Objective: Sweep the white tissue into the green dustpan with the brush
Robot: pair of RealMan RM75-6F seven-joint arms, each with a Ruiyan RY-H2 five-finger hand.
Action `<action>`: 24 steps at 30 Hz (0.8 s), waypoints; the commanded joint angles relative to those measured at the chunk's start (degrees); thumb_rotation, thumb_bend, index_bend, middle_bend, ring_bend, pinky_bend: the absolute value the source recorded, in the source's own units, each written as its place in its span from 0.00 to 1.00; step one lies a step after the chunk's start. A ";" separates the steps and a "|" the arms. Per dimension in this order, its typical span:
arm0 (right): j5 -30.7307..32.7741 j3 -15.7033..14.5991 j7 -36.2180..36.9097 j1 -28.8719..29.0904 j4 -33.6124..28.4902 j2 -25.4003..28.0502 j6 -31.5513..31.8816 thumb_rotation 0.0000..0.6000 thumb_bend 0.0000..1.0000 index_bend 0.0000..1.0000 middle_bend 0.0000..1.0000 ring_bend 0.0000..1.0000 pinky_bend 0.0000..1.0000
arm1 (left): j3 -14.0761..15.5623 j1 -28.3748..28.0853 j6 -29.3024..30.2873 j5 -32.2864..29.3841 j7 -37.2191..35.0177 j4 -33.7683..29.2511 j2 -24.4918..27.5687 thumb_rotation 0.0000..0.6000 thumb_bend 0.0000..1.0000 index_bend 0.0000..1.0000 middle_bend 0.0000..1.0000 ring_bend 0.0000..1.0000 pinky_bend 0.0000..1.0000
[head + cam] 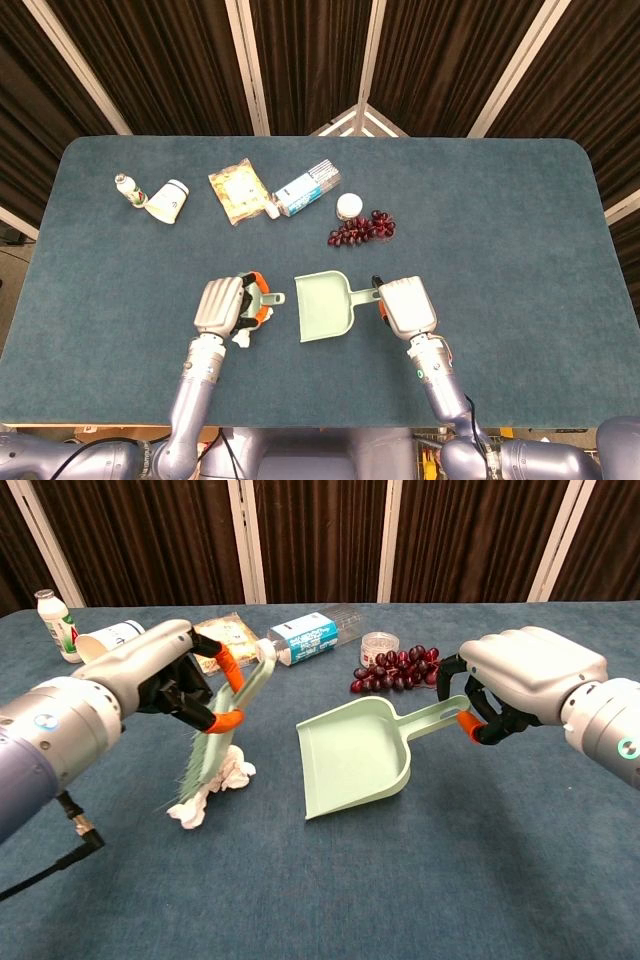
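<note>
Bright even overhead light, soft shadows, sharp pics, no glare.

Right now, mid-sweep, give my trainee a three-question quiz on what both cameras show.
1. True or false: the white tissue already lies inside the green dustpan.
2. Which hand holds the brush: A left hand, B right hand?
3. Fill in: behind the dustpan lies a bunch of dark red ___.

Key: 1 false; 2 A; 3 grapes.
</note>
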 commanded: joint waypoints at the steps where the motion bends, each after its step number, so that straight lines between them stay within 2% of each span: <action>1: 0.24 0.12 0.07 0.11 0.30 -0.11 -0.18 1.00 0.54 0.66 0.75 0.74 0.81 | -0.12 -0.58 0.16 1.49 -1.69 1.61 -2.12 1.00 0.67 0.80 1.00 1.00 1.00; 13: 0.47 0.36 0.09 0.44 0.34 0.16 -0.33 1.00 0.54 0.66 0.75 0.74 0.81 | -1.35 -3.06 0.70 6.23 -5.12 6.96 -9.77 1.00 0.67 0.80 1.00 1.00 1.00; 17: 0.62 0.20 0.15 0.39 0.52 0.23 -0.40 1.00 0.54 0.66 0.75 0.74 0.81 | -2.70 -3.86 1.11 7.02 -5.86 8.37 -11.89 1.00 0.67 0.80 1.00 1.00 1.00; 20: 0.58 0.15 0.44 0.32 0.92 0.10 -0.31 1.00 0.54 0.66 0.75 0.74 0.81 | -3.59 -4.12 1.48 7.33 -6.24 8.48 -12.82 1.00 0.67 0.80 1.00 1.00 1.00; 24: 0.57 0.10 0.60 0.19 1.02 0.06 -0.07 1.00 0.54 0.66 0.75 0.74 0.81 | -3.34 -3.72 1.78 7.82 -5.67 7.53 -12.21 1.00 0.67 0.80 1.00 1.00 1.00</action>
